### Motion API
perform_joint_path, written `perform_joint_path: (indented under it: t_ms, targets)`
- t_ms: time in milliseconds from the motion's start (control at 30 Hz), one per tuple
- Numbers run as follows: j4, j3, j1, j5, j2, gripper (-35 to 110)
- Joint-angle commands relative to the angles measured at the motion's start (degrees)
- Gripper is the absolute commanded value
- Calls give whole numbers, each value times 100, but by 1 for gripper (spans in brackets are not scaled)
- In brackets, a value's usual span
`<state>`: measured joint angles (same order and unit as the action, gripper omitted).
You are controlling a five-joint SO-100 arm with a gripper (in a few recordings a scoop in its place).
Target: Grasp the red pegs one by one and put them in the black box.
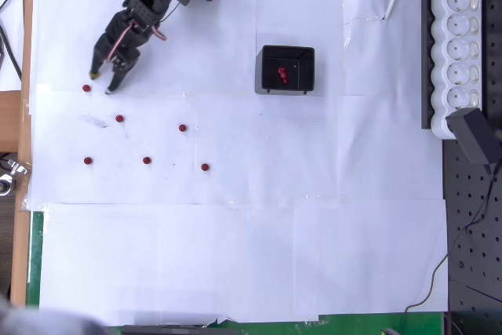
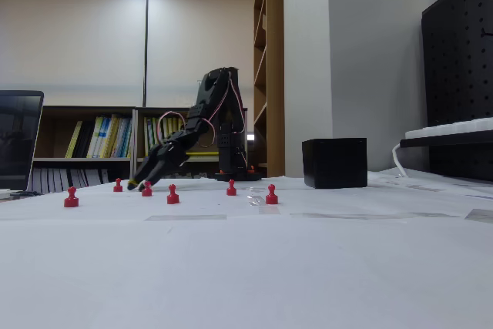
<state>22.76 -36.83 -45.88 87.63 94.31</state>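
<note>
Six red pegs stand on the white paper. One red peg (image 1: 86,88) (image 2: 118,185) sits just left of my gripper (image 1: 101,82) (image 2: 139,184), outside its fingers. The gripper is open, tips down near the paper, and holds nothing. The other pegs (image 1: 119,118), (image 1: 182,127), (image 1: 88,160), (image 1: 147,160), (image 1: 205,167) are spread out in front of it. The black box (image 1: 286,70) (image 2: 334,162) stands well to the right, with red pegs (image 1: 282,76) inside.
A white power strip (image 1: 461,33) with its cable runs along the right edge of the overhead view, beside a black perforated board (image 1: 471,225). The wooden table edge (image 1: 23,115) is close on the left.
</note>
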Motion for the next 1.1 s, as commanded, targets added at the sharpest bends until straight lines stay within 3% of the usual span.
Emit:
perform_joint_path:
  t_ms: [0, 600, 1067]
  targets:
    - [88, -290, -141, 44, 378, 17]
    - [325, -501, -141, -167, 782, 17]
    - [264, -439, -149, -149, 756, 4]
